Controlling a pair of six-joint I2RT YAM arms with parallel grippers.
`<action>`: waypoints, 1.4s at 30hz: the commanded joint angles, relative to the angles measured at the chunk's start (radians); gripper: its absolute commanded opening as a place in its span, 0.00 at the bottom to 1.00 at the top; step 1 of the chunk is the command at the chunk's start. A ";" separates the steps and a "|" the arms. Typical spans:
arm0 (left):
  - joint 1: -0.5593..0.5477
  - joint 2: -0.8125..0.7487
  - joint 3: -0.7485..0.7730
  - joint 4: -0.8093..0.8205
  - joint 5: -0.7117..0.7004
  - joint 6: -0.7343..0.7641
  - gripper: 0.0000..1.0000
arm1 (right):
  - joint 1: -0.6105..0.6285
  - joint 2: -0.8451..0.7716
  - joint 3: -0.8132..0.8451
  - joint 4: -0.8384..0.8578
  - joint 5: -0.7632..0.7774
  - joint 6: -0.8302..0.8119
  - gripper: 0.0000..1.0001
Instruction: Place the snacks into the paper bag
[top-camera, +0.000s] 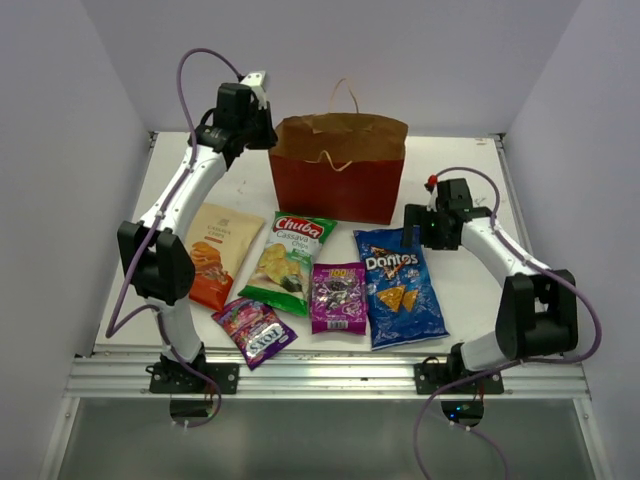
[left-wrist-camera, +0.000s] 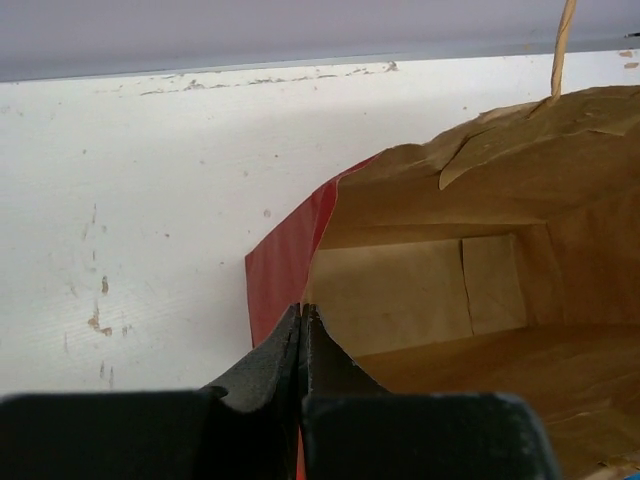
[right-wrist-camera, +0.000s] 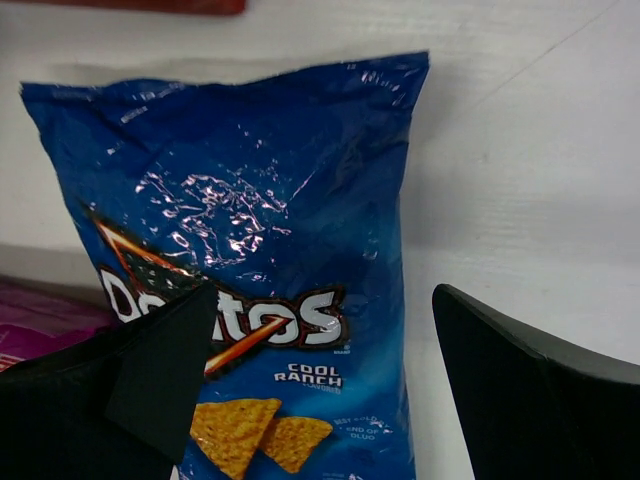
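The paper bag (top-camera: 340, 180) stands upright and open at the back middle of the table. My left gripper (top-camera: 263, 128) is shut on the bag's left rim; in the left wrist view (left-wrist-camera: 302, 312) the red wall runs between the closed fingers and the tan inside (left-wrist-camera: 420, 290) looks empty. Five snacks lie flat in front of the bag: beige-orange chips (top-camera: 215, 255), Chuba cassava chips (top-camera: 290, 262), two purple candy packs (top-camera: 338, 297) (top-camera: 254, 331), blue Doritos (top-camera: 398, 286). My right gripper (top-camera: 412, 230) is open just above the Doritos' top edge (right-wrist-camera: 260, 200), its fingers either side of the packet's right half.
White walls enclose the table on the left, back and right. A metal rail (top-camera: 330, 375) runs along the front edge with both arm bases on it. A purple candy pack (right-wrist-camera: 40, 320) lies just left of the Doritos.
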 joint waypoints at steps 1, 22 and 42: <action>-0.001 -0.011 0.008 -0.041 -0.045 0.031 0.00 | 0.005 0.052 -0.047 0.057 -0.111 0.015 0.93; 0.001 -0.046 -0.043 -0.038 -0.053 0.045 0.00 | 0.006 0.024 0.147 -0.235 0.174 -0.046 0.00; 0.001 -0.029 -0.011 -0.022 0.016 0.034 0.00 | 0.118 0.315 1.345 0.014 0.423 -0.276 0.00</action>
